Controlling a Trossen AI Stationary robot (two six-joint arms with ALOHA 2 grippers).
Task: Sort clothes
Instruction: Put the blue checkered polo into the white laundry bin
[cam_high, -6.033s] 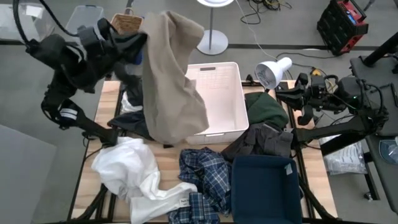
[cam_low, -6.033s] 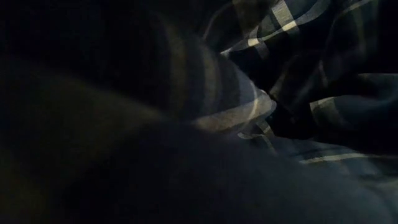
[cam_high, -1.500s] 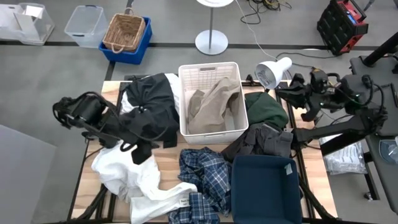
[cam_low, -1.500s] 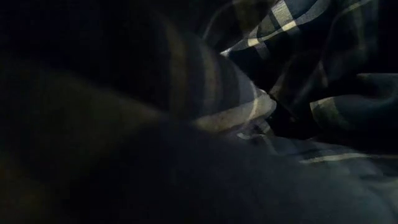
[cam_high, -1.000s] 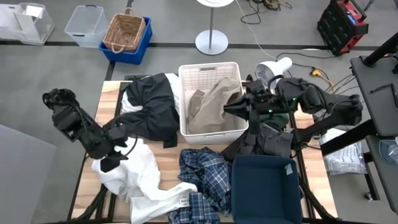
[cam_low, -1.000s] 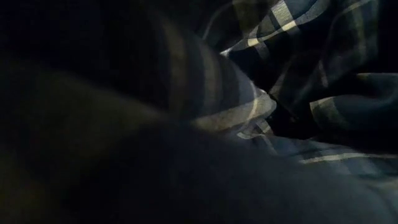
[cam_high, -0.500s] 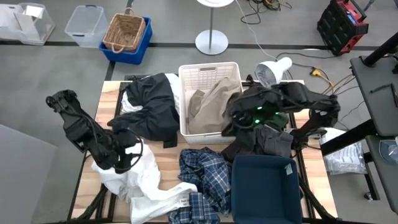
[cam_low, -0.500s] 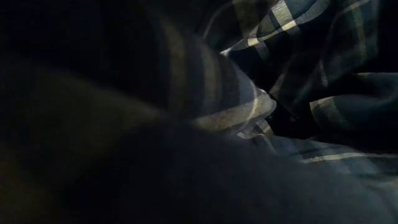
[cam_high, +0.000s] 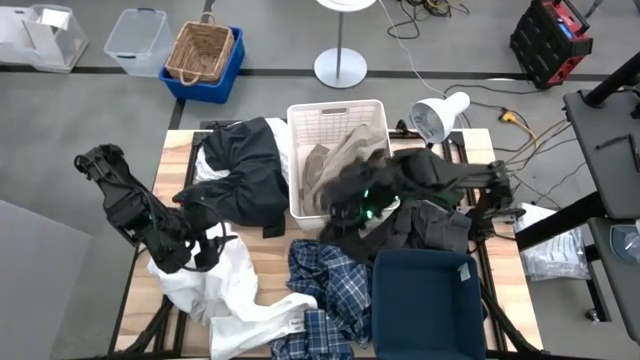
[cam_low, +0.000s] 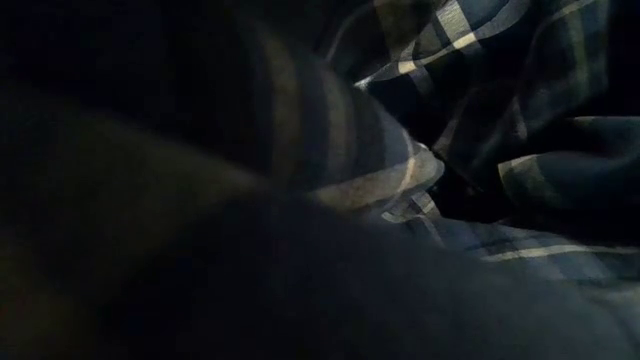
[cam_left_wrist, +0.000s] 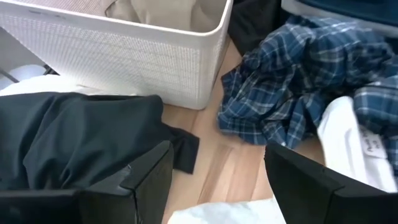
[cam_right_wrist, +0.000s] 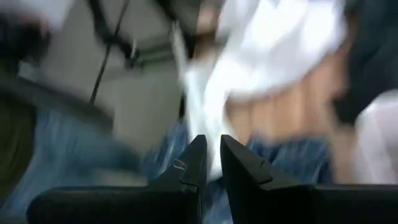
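My left gripper (cam_left_wrist: 216, 149) hangs open over bare wood near the table's left side, by the far edge of a white garment (cam_high: 215, 285); nothing is between its fingers. A black garment (cam_left_wrist: 68, 140) lies to one side of it and the blue-and-white plaid shirt (cam_left_wrist: 298, 81) to the other. A tan garment (cam_high: 335, 165) lies in the white bin (cam_high: 335, 115). My right gripper (cam_high: 342, 212) reaches in from the right, over the bin's near right corner and a dark garment (cam_high: 430, 230). It is shut and blurred in its wrist view (cam_right_wrist: 210, 144). The plaid shirt (cam_low: 480, 150) fills the low view.
A dark blue bin (cam_high: 425, 300) stands at the near right, beside the plaid shirt. A white desk lamp (cam_high: 438, 115) sits at the table's far right edge. A strip of bare wood (cam_high: 275, 250) shows between the black garment, the white garment and the plaid shirt.
My right arm has swept from the table's right toward its middle, and its gripper has moved left and nearer, past the white bin's near right corner. My left gripper has moved down and nearer, over the white garment's far edge. The tan garment has moved from the air above the table into the white bin.
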